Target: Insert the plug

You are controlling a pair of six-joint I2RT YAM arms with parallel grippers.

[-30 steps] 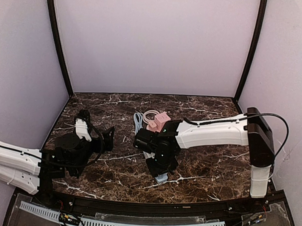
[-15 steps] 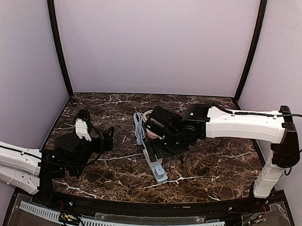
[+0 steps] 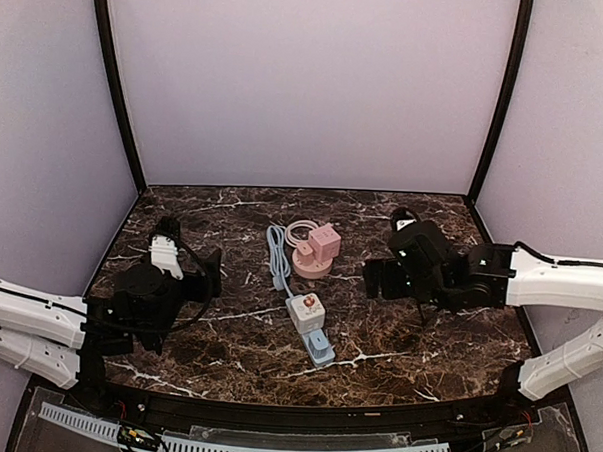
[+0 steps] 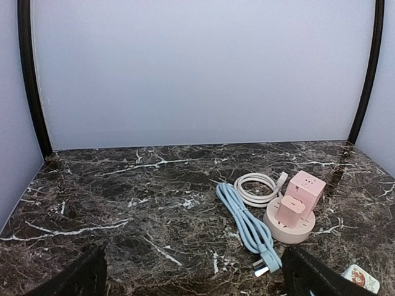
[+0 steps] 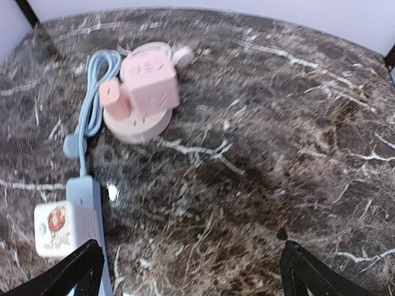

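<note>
While the plug sits on the far end of the strip with nothing holding it, insert step looks done or near done

Plug: white cube, mid-table, upright, logo face up, prongs hidden underneath, presumably down into strip; can't tell if fully seated. Strip long axis runs near-far, near end skewed slightly right; cable leaves its far end toward coil left of pink hub. Right gripper released, jaws wide, well right of plug, grasping nothing. Left gripper also wide open, empty, well left. Next move, my read: check seating, press straight down on plug top if proud, else park arms
</note>
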